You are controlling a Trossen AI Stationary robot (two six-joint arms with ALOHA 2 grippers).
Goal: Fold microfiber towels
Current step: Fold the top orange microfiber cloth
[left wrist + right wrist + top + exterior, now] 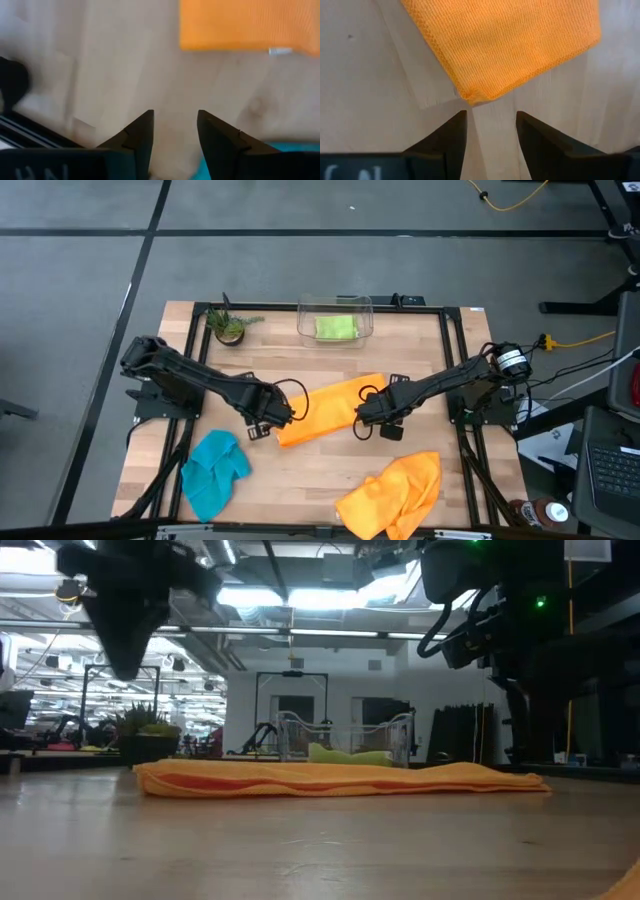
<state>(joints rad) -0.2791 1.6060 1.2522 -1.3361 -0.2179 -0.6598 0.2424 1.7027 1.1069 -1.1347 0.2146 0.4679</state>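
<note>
An orange microfiber towel (330, 410) lies folded into a long strip on the middle of the table, flat in the low view (340, 778). My left gripper (283, 418) hovers open above its left end; in the left wrist view (175, 114) there is bare wood between the fingers and the towel's edge (245, 25) lies ahead. My right gripper (362, 416) hovers open over the strip's right part, a towel corner (475, 96) just ahead of its fingers (491, 114). A teal towel (213, 470) and a second orange towel (395, 492) lie crumpled near the front edge. A lime green towel (336, 327) lies in the bin.
A clear plastic bin (335, 308) stands at the far edge in the middle, and a small potted plant (230, 327) stands to its left. A black frame rail (200, 360) runs along the table's sides. Bare wood shows between the strip and the front towels.
</note>
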